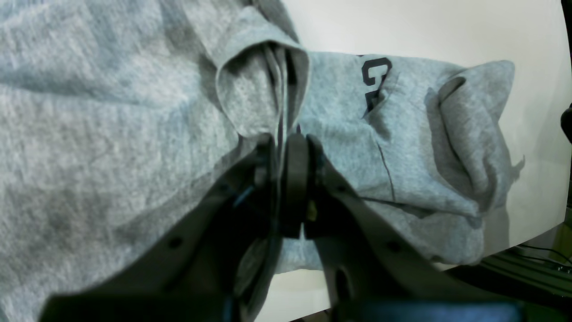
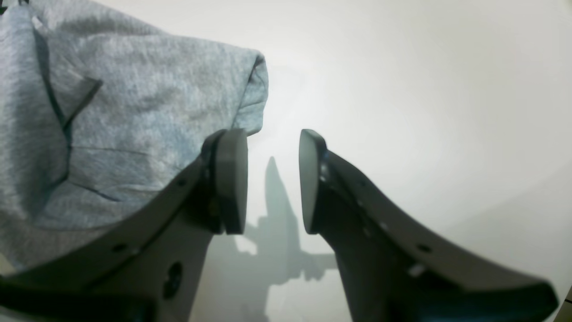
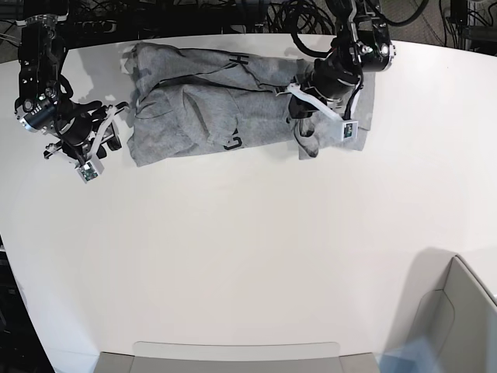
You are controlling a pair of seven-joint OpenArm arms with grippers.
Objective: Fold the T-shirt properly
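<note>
Left wrist first: your left gripper (image 1: 286, 138) is clamped tight on a bunched fold of the T-shirt (image 1: 111, 134), grey cloth pinched between the two pads, black lettering (image 1: 375, 80) showing just beyond on the flatter part. Right wrist next: your right gripper (image 2: 272, 179) stands part open with nothing between the pads, bare table (image 2: 424, 89) under it, and the T-shirt's (image 2: 134, 112) edge lies just beside the near finger. Base view now: the T-shirt (image 3: 202, 101) sprawls crumpled along the table's (image 3: 248, 256) far side, left gripper (image 3: 307, 109) down on one end of it, right gripper (image 3: 109, 128) just off the other end.
</note>
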